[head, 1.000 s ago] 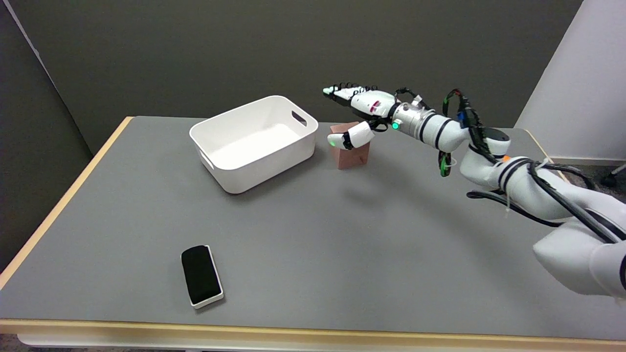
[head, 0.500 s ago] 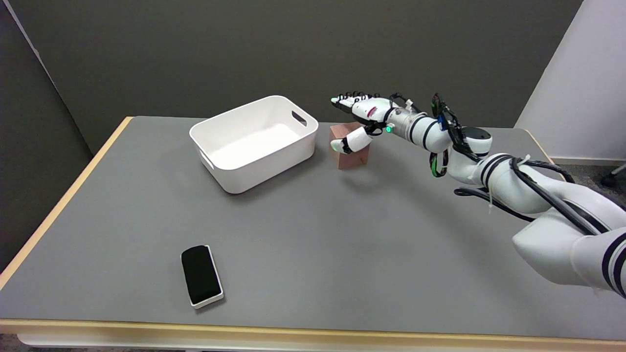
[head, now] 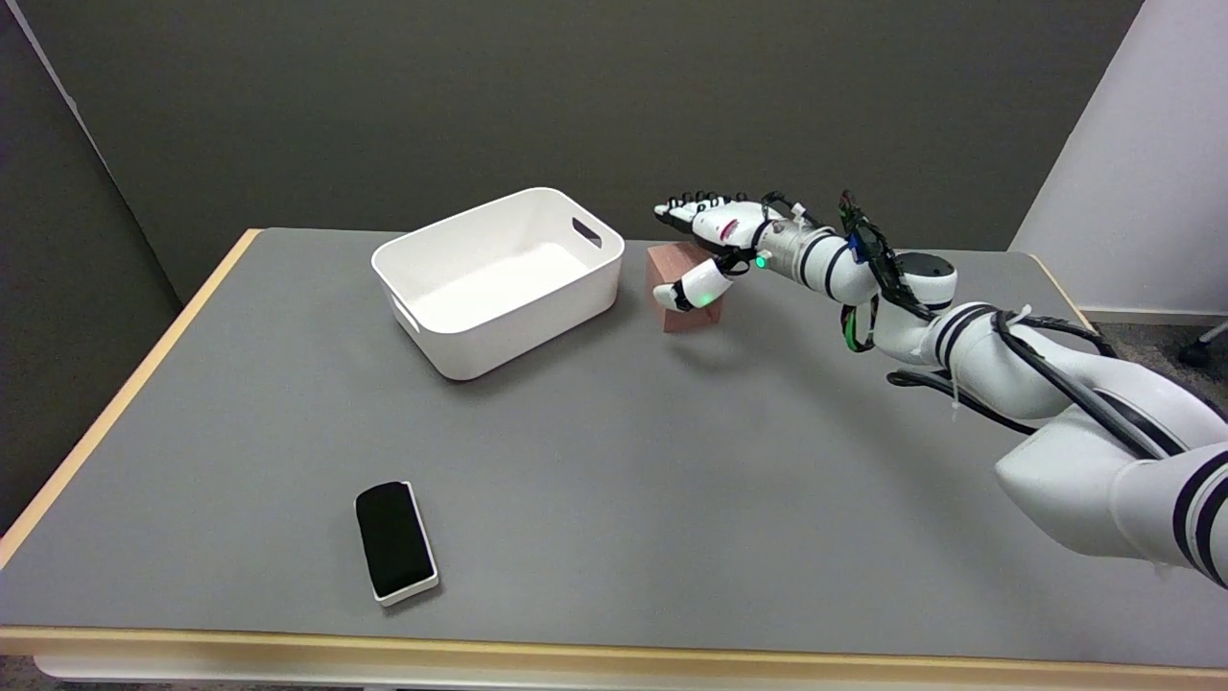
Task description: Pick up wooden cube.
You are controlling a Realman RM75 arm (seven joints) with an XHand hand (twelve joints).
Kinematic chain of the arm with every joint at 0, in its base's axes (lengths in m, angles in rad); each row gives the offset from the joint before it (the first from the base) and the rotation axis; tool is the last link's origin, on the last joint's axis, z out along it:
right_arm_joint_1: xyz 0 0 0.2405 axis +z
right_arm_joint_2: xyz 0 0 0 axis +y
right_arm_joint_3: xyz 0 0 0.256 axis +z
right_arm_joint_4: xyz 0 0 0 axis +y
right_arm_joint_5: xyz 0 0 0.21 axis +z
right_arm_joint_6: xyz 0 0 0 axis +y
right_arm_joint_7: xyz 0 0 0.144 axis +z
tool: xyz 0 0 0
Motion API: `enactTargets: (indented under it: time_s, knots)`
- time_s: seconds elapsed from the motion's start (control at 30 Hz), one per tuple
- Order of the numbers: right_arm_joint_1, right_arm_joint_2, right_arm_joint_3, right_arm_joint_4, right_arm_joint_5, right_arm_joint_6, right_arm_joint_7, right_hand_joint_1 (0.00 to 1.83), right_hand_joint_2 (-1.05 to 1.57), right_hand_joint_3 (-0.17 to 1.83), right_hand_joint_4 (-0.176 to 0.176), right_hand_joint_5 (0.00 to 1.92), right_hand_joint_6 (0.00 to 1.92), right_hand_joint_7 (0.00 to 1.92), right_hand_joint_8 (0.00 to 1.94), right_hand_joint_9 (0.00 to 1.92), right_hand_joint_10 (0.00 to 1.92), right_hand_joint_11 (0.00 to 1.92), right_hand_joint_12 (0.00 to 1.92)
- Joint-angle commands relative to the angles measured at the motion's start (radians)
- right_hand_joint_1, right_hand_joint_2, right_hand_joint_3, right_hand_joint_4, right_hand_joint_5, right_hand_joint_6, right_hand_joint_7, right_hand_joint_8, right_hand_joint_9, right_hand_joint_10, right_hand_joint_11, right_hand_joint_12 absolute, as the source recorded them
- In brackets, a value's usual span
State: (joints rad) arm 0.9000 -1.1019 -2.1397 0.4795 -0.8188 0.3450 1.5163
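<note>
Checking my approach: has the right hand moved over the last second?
Yes. The right hand has dropped and closed in on the cube, which sits unmoved beside the bin; its fingers are spread.

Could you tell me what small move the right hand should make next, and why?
Probably close the fingers on the cube: the right hand is open around it, thumb at its near face, other fingers above its far side, and the cube sits on the table.
</note>
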Motion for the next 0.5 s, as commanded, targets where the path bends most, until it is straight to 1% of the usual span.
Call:
enactTargets:
  time_s: [0.03,0.13,0.17,0.27,0.3,0.37,0.43,0.5]
  knots:
    - [-0.006,0.002,0.001,-0.032,-0.035,0.003,0.003,0.33,0.47,0.92,-0.019,0.00,0.04,0.00,0.02,0.00,0.19,0.00,0.66]
    - [-0.006,0.003,0.003,-0.033,-0.035,0.003,0.000,0.33,0.47,0.91,-0.019,0.00,0.04,0.00,0.02,0.00,0.19,0.00,0.67]
    - [-0.006,0.003,0.003,-0.033,-0.035,0.003,-0.003,0.36,0.48,0.91,-0.019,0.00,0.04,0.00,0.02,0.00,0.19,0.00,0.67]
    - [-0.006,0.005,0.003,-0.033,-0.037,0.003,-0.005,0.48,0.50,0.92,-0.017,0.00,0.03,0.00,0.02,0.00,0.19,0.00,0.67]
    - [-0.006,0.005,0.003,-0.033,-0.040,0.003,-0.005,0.56,0.52,0.93,-0.017,0.00,0.03,0.00,0.04,0.00,0.21,0.00,0.68]
    - [-0.009,0.005,0.003,-0.028,-0.044,0.003,-0.005,0.74,0.56,0.96,-0.018,0.00,0.03,0.00,0.10,0.00,0.26,0.00,0.70]
    - [-0.012,0.005,0.003,-0.024,-0.044,0.003,-0.005,0.81,0.60,0.99,-0.012,0.00,0.05,0.03,0.15,0.01,0.34,0.00,0.73]
    - [-0.014,0.006,0.003,-0.021,-0.044,0.003,-0.005,0.87,0.63,1.01,0.003,0.02,0.08,0.08,0.32,0.06,0.53,0.00,0.84]
